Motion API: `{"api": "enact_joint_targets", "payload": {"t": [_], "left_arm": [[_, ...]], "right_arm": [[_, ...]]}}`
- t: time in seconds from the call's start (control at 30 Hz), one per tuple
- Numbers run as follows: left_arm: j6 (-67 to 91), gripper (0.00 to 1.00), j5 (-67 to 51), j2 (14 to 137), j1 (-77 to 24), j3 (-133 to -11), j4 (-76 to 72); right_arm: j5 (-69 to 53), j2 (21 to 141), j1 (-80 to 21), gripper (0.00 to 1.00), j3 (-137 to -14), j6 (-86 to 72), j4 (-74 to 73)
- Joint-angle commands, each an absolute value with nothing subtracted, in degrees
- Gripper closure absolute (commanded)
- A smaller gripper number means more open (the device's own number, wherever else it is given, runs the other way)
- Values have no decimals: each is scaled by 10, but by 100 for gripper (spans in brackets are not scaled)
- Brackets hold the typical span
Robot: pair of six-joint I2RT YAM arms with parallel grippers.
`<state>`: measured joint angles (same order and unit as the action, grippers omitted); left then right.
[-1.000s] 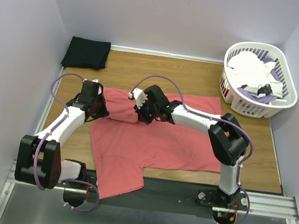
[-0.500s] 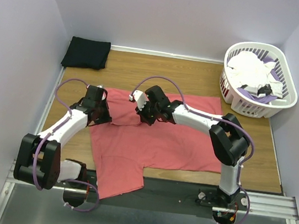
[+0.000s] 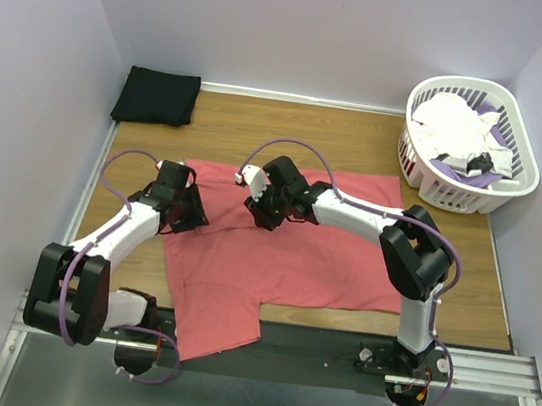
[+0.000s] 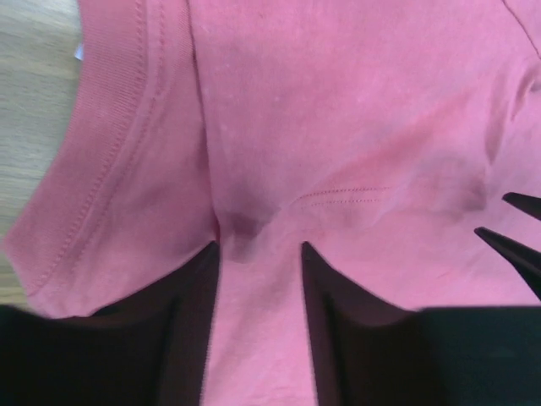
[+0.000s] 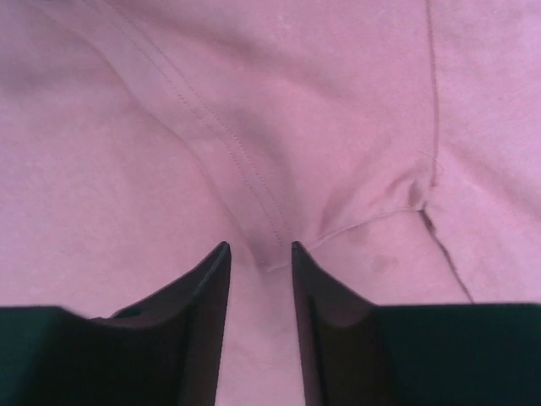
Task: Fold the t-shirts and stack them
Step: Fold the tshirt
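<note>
Cloth: the coral-red t-shirt (image 3: 294, 257) is soft, matte knit. The wrist views show double-stitched hems and a wider banded edge (image 4: 110, 152).
Shape: it lies spread wide and mostly flat. Its upper left part is doubled over into a loose fold, and shallow creases run out from the two grippers.
Place: it covers the middle of the table (image 3: 291, 130) between the arms. One lower flap hangs over the near edge onto the dark rail (image 3: 332, 345).
Black t-shirt (image 3: 157, 96): a neat, flat, folded rectangle in the far left corner, well apart from the coral one.
Left gripper (image 3: 192, 214): its hard black tapered fingers (image 4: 199, 288) are opening around a small pucker of coral cloth just beside the banded edge.
Right gripper (image 3: 258, 211): its fingers (image 5: 211, 288) are opening around a hemmed corner of the folded-over layer.
Basket (image 3: 425, 184): white slatted plastic, oval, in the far right corner, holding crumpled white and purple laundry (image 3: 459, 123).
Surface: brown wood grain with a dull finish.
Room: plain pale lavender walls (image 3: 326, 29) on three sides.
</note>
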<state>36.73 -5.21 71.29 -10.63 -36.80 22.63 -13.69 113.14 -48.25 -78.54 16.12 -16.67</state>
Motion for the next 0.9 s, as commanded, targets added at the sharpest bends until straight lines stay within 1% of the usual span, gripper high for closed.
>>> {"api": "enact_joint_targets", "payload": {"t": [0.0,0.03,0.1,0.17,0.23,0.27,0.37,0.47,0.53,0.57,0.6,0.7,0.87], "left_arm": [[374,45,-4,681,-107,-393,229],[371,45,16,681,-105,-404,229],[359,45,44,700,-93,-440,222],[351,45,67,745,-87,-465,214],[337,45,64,784,-77,-508,205],[333,45,72,822,-76,-538,204],[326,47,114,892,-69,-589,198],[323,54,154,954,-65,-623,197],[323,61,161,997,-65,-635,198],[321,71,164,1013,-65,-645,199],[320,75,168,1027,-65,-650,202],[309,79,196,1075,-57,-659,215],[290,80,231,1102,-30,-671,229]], "right_arm": [[-91,1102,-476,55,-775,141,-181],[-79,1096,-471,53,-773,137,-181],[-74,1077,-447,52,-770,120,-180],[-73,1065,-410,52,-767,102,-180],[-66,1055,-382,52,-766,77,-178],[-60,1054,-358,53,-765,61,-178],[-17,1060,-317,53,-767,37,-178],[15,1073,-283,54,-773,2,-177],[32,1083,-266,54,-774,-15,-175],[39,1085,-264,54,-775,-22,-174],[47,1089,-264,54,-776,-23,-173],[85,1106,-263,54,-780,-25,-173],[107,1122,-261,54,-782,-37,-170]]}}
